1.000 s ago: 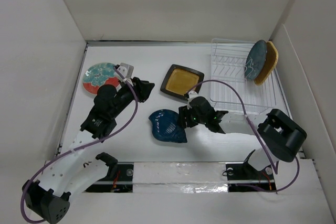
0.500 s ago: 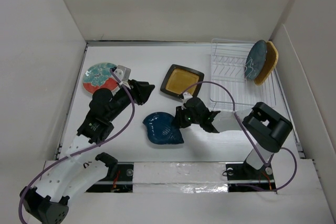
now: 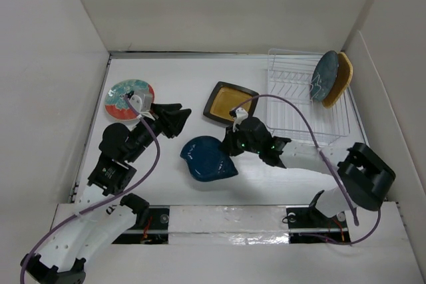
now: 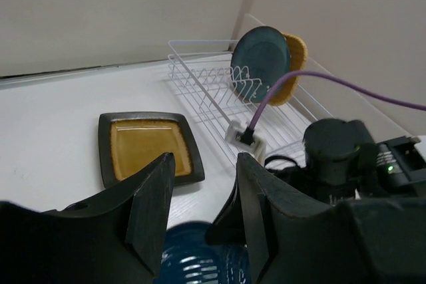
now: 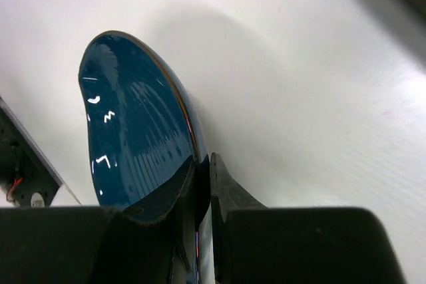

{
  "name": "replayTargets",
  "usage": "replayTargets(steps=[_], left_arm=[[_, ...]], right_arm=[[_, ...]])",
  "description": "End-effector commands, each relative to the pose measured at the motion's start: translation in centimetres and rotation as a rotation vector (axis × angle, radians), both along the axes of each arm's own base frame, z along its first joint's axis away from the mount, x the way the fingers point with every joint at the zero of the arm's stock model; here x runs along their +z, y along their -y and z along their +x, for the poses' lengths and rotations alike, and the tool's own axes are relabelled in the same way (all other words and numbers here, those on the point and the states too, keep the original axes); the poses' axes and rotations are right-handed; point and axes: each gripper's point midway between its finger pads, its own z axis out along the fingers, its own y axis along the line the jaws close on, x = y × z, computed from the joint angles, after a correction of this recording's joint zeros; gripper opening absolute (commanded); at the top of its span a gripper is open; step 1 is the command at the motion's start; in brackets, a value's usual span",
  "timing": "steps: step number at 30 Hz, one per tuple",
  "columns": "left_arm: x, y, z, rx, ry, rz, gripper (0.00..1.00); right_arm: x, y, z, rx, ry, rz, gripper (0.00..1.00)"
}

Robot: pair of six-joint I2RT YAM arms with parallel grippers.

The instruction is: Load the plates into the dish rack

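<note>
My right gripper [image 3: 229, 145] is shut on the rim of the dark blue leaf-shaped plate [image 3: 205, 158]; in the right wrist view the plate [image 5: 136, 134] stands tilted off the table between my fingers [image 5: 226, 187]. My left gripper [image 3: 178, 119] is open and empty just left of it, with the blue plate [image 4: 200, 257] low between its fingers [image 4: 154, 194]. The mustard square plate [image 3: 230, 104] lies flat in the middle. The red-rimmed floral plate [image 3: 124, 94] lies at the far left. The grey-teal plate [image 3: 324, 76] and the orange plate [image 3: 343, 78] stand in the white dish rack [image 3: 296, 114].
White walls enclose the table on three sides. Purple cables loop over both arms. The rack [image 4: 213, 91] sits against the right wall with several bare slots toward its near end.
My right gripper has tipped the blue plate up by its rim and shifted it slightly left. My left arm has barely moved, still reaching over the edge of the floral plate.
</note>
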Motion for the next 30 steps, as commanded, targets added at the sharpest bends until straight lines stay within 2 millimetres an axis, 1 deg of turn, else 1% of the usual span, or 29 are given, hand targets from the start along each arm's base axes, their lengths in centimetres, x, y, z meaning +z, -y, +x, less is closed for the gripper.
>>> replayTargets(steps=[1,2,3,4,5,6,7,8,9,10,11,12,13,14,15,16,17,18,19,20,21,22,23,25,26,27,28,29,30], left_arm=[[1.4,-0.3,-0.6,-0.003,0.053,-0.035,0.4],[1.4,-0.4,-0.8,-0.005,0.053,-0.034,0.41],[1.7,-0.4,-1.1,-0.01,0.059,-0.042,0.42],[2.0,-0.2,-1.5,-0.033,0.065,-0.044,0.42],[2.2,-0.1,-1.8,-0.049,0.07,-0.047,0.44],[2.6,0.0,-2.2,-0.065,0.078,-0.055,0.45],[2.8,0.3,-2.7,-0.091,0.083,-0.056,0.46],[3.0,0.3,-2.9,-0.101,0.085,-0.059,0.47],[3.1,0.4,-3.1,-0.111,0.084,-0.062,0.48],[3.3,0.6,-3.6,-0.136,0.085,-0.065,0.48],[3.4,0.8,-3.9,-0.151,0.085,-0.067,0.49],[3.6,0.9,-4.2,-0.167,0.089,-0.07,0.49],[3.9,1.1,-4.8,-0.193,0.096,-0.074,0.5],[4.1,1.0,-4.9,-0.198,0.103,-0.077,0.5],[4.4,1.0,-5.5,-0.208,0.117,-0.083,0.51],[4.6,0.7,-5.3,-0.184,0.121,-0.086,0.51],[4.6,0.7,-5.6,-0.185,0.125,-0.077,0.51],[4.8,0.7,-6.0,-0.188,0.134,-0.08,0.51],[5.0,0.5,-6.1,-0.178,0.142,-0.081,0.51],[5.0,0.4,-6.2,-0.18,0.149,-0.087,0.52],[5.3,0.3,-6.6,-0.19,0.156,-0.1,0.52],[5.4,0.4,-7.0,-0.203,0.164,-0.1,0.52],[5.7,0.4,-7.3,-0.212,0.171,-0.105,0.52],[5.7,0.4,-7.4,-0.208,0.171,-0.104,0.52],[5.6,0.3,-7.4,-0.202,0.169,-0.101,0.52],[5.7,0.4,-7.5,-0.207,0.171,-0.102,0.52],[5.8,0.3,-7.6,-0.207,0.175,-0.104,0.52],[5.8,0.3,-7.6,-0.207,0.177,-0.105,0.52],[5.9,0.4,-7.8,-0.216,0.179,-0.105,0.52]], right_arm=[[13.8,-0.2,4.6,-0.105,0.298,0.178,0.0],[15.2,1.2,5.9,-0.167,0.341,0.163,0.0],[16.5,2.6,6.4,-0.21,0.365,0.139,0.0],[18.6,4.2,8.0,-0.291,0.421,0.118,0.0],[19.8,5.5,8.8,-0.34,0.443,0.099,0.0],[20.1,7.5,9.7,-0.403,0.451,0.056,0.0],[21.7,10.2,10.8,-0.521,0.506,0.009,0.0],[23.9,11.9,11.4,-0.592,0.545,-0.001,0.0],[24.1,14.4,12.1,-0.666,0.554,-0.072,0.0],[24.9,17.6,12.8,-0.798,0.594,-0.171,0.0],[26.8,19.4,13.2,-0.871,0.625,-0.202,0.0],[27.4,21.0,13.4,-0.929,0.641,-0.255,0.0],[28.1,24.2,13.6,-1.043,0.662,-0.365,0.0],[28.2,25.4,14.0,-1.09,0.662,-0.425,0.0],[29.8,26.6,14.2,-1.142,0.677,-0.437,0.0],[30.3,28.7,14.5,-1.21,0.675,-0.484,0.0],[30.2,29.3,15.2,-1.211,0.675,-0.558,0.0],[31.7,30.2,15.5,-1.245,0.689,-0.562,0.0],[32.1,31.3,15.8,-1.292,0.689,-0.598,0.0],[32.4,33.2,16.1,-1.329,0.687,-0.674,0.0],[32.1,33.7,17.2,-1.349,0.682,-0.713,0.0],[32.9,34.5,17.5,-1.383,0.688,-0.727,0.0],[32.7,35.4,18.6,-1.398,0.693,-0.785,0.0],[32.8,35.9,19.4,-1.415,0.698,-0.845,0.0],[32.8,36.6,19.4,-1.418,0.687,-0.929,0.0],[33.3,36.6,19.8,-1.445,0.714,-0.918,0.0],[32.8,36.5,20.4,-1.444,0.719,-0.951,0.0],[32.2,36.7,20.5,-1.418,0.709,-1.041,0.0],[32.5,37.1,20.6,-1.449,0.723,-1.039,0.0]])
